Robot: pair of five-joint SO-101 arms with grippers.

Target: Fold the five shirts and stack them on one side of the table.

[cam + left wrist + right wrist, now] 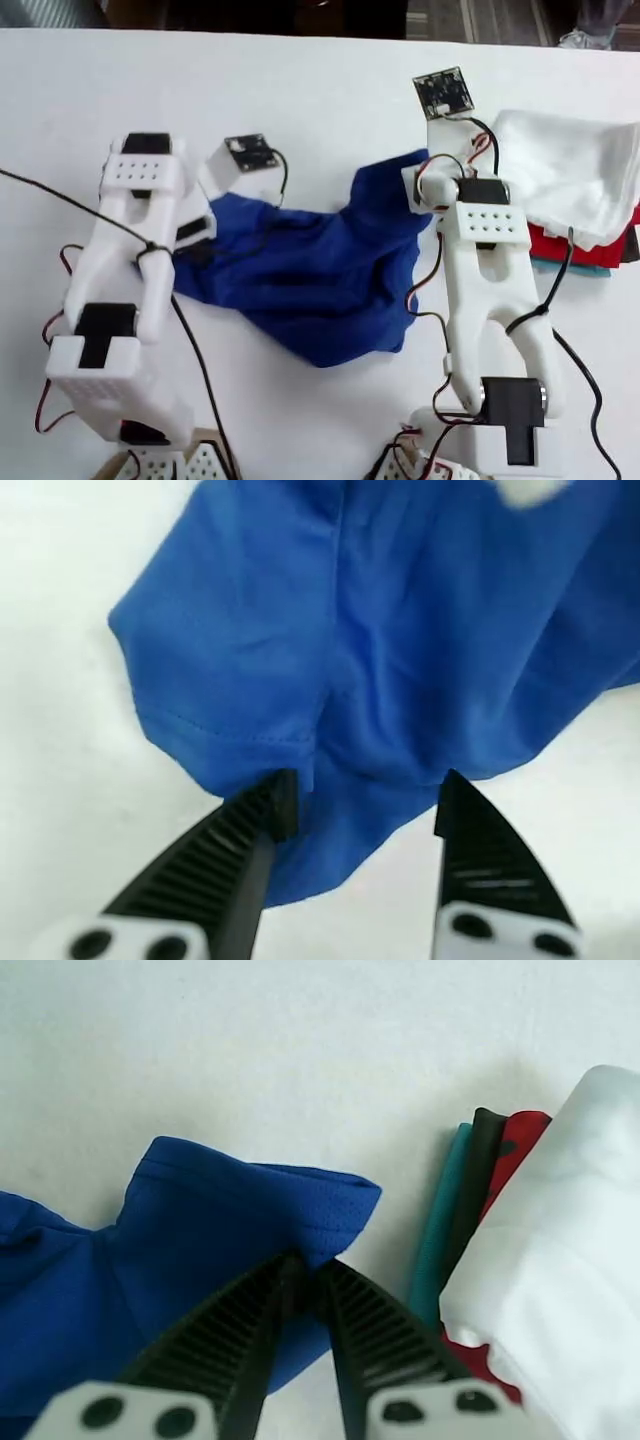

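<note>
Blue shirt (320, 280) (380, 630) (150, 1230): unfolded and crumpled, lying at the middle of the surface between the two arms, one end at each claw
Right claw (305, 1265) (425, 188): jaws pressed together, pinching a hemmed corner of the blue shirt; that corner is drawn up into a point toward the far side of the surface
Left claw (368, 790) (195, 245): jaws spread, low at the opposite end of the blue shirt; a fold of cloth lies between them, and one finger (270, 800) touches the cloth beside a stitched hem
Cloth between the claws: bunched in loose folds, sagging toward the near edge in a rounded lobe
Stack: just beside the right claw, apart from the blue shirt, at the right side of the surface
White shirt (570, 170) (560, 1260): folded, top of the stack
Red shirt (570, 248) (515, 1140): under the white one, edge showing
Black shirt (475, 1180): thin edge showing in the stack
Teal shirt (440, 1230) (565, 268): thin edge showing at the stack's side
Surface (300, 90) (60, 780) (250, 1050): white, bare strip separating the pinched corner from the stack
</note>
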